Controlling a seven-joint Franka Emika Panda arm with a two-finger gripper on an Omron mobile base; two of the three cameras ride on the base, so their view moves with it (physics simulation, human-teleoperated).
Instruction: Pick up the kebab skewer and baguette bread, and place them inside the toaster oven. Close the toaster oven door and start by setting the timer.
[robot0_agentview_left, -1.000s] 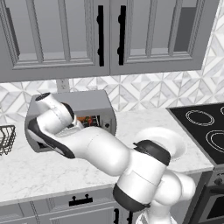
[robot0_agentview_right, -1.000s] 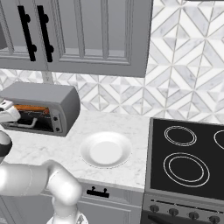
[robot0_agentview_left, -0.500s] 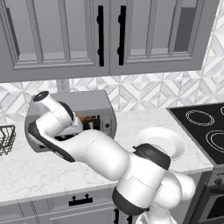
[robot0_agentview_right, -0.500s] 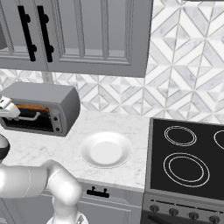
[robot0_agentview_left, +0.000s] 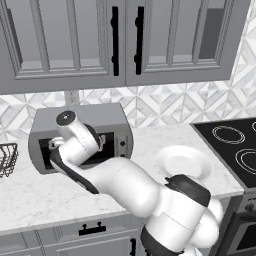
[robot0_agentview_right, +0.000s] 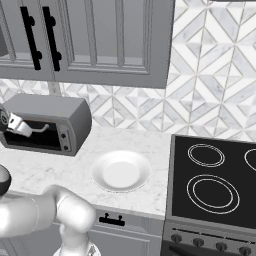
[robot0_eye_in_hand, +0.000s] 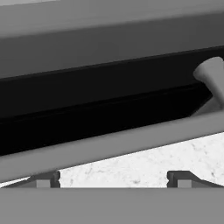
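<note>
The toaster oven (robot0_agentview_left: 100, 117) was a grey metal box with rounded corners, standing on the marble counter against the tiled wall. A panel with small knobs (robot0_agentview_left: 121, 144) ran down its right side. Its door (robot0_agentview_right: 35, 142), dark glass in a grey frame, appeared raised nearly shut against the front, and its long silver bar handle (robot0_eye_in_hand: 113, 146) crossed the hand view just before the dark glass. The skewer and baguette could not be made out.
</note>
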